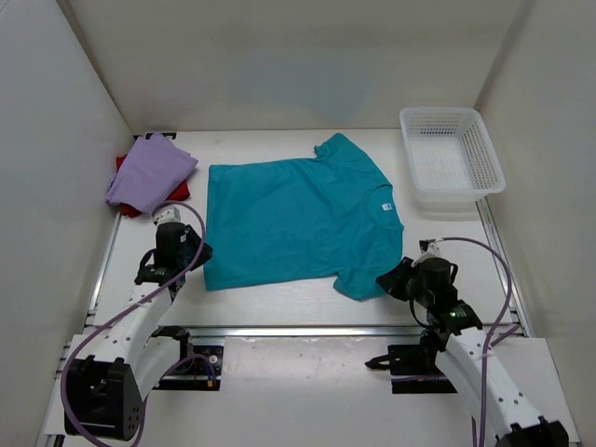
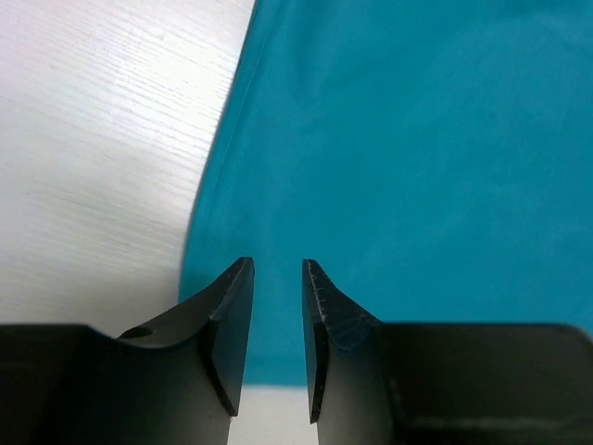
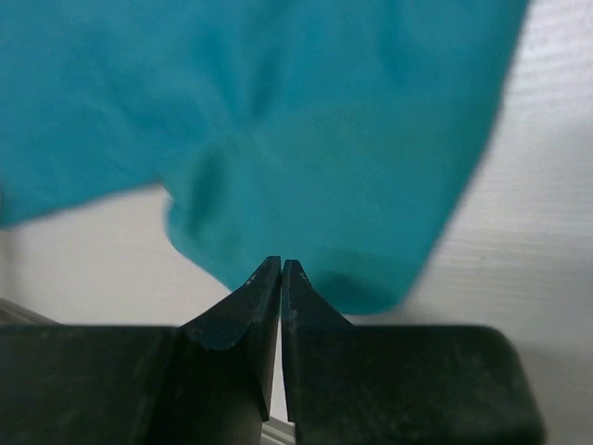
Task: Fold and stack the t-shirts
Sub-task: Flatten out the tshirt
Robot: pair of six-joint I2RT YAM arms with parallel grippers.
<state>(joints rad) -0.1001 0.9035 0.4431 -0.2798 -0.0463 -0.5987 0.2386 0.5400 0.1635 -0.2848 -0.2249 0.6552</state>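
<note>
- The left black two-finger gripper (image 2: 278,267) held its jaws a narrow gap apart, with nothing between them.
- The right black two-finger gripper (image 3: 281,263) had its jaws almost touching.
- The left white arm (image 1: 140,317) and the right white arm (image 1: 480,349) reached forward, both angled inward.

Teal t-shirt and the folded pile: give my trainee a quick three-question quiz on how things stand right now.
1. True or false: the teal t-shirt lies spread out flat on the table.
2. Which t-shirt lies on top at the far left? A dark red, B lavender, C teal.
3. Fill in: the left gripper has its jaws ___ by the teal t-shirt's corner.
Key: 1 true; 2 B; 3 open.
</note>
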